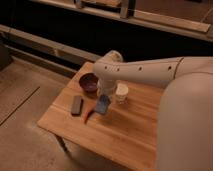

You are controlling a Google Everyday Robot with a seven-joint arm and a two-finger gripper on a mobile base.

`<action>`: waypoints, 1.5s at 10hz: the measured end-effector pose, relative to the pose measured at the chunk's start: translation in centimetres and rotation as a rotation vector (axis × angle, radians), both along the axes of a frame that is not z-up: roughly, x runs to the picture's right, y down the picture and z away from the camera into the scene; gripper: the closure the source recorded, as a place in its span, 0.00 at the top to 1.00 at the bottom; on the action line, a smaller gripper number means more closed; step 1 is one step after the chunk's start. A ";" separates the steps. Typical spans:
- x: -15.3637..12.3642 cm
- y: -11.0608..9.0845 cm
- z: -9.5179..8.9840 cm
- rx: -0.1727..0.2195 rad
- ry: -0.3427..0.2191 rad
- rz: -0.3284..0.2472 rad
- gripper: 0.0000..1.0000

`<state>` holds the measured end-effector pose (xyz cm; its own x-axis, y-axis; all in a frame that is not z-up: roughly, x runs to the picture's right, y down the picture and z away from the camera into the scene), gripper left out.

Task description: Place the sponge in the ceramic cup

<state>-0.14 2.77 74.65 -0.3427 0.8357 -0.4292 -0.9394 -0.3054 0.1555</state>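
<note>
Your sponge [102, 106] hangs tilted above the middle of the table [125, 137], its upper end tucked under the gripper [104, 97]. The gripper comes down from the arm and is clamped on that end. The sponge's lower end does not touch the wood. The cup [121, 92] stands upright just to the right of the gripper. A thin red object [88, 113] lies just left of the sponge, a grey block [76, 105] lies beyond it, and a dark bowl [89, 82] sits behind.
</note>
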 end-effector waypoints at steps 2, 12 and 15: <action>-0.1 -1.6 -3.0 0.065 0.029 -0.033 0.00; 3.6 -5.2 -7.1 0.110 0.103 0.047 0.00; 8.8 -9.3 -7.1 0.145 0.180 0.168 0.00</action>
